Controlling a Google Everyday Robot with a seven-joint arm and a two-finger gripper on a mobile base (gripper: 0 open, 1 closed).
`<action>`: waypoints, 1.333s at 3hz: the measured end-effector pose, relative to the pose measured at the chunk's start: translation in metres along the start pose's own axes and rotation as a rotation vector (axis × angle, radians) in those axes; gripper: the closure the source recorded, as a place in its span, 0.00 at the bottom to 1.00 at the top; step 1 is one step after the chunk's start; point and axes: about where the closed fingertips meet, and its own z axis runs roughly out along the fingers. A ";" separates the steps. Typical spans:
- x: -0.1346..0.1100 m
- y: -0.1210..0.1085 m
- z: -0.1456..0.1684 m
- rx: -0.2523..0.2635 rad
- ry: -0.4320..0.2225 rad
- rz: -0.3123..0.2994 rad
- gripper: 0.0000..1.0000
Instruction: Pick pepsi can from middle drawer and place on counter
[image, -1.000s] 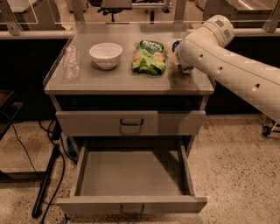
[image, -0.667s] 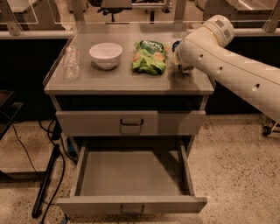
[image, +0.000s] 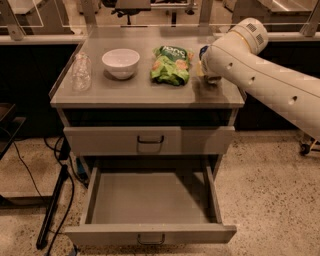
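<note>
Camera view: the robot's white arm (image: 260, 80) reaches in from the right over the grey bench (image: 130, 95). Its claw (image: 209, 76) is at the bench's right side, about midway front to back, just right of the green snack bag (image: 171, 65). The claw is almost wholly hidden behind the arm's end, so whether it is wide, narrow or clamped cannot be told. A sliver of dark blue at the arm's left edge looks to be the pepsi can (image: 203, 52), beside the bag; whether it touches the bench cannot be told. Below, the middle drawer (image: 150, 200) stands pulled out to the near side, its grey floor bare, under a closed drawer front (image: 150, 141). A white bowl (image: 121, 61) and a clear plastic bottle (image: 81, 72) sit on the bench's left half, well apart from the arm.

The step in hand appears to be the placing, with the task close to done. Done well, it means lowering the can until its base rests flat on bare bench, clear of the bag and back from the right edge. The claw should then let go and lift straight up so the can is not tipped. Too little of the can shows to say which way it points; its long axis is best kept vertical, silver rim up
</note>
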 end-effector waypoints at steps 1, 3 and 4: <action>0.000 0.000 0.000 0.000 0.000 0.000 0.00; -0.029 -0.013 -0.022 0.048 -0.017 -0.018 0.00; -0.050 -0.026 -0.039 0.092 -0.043 -0.036 0.00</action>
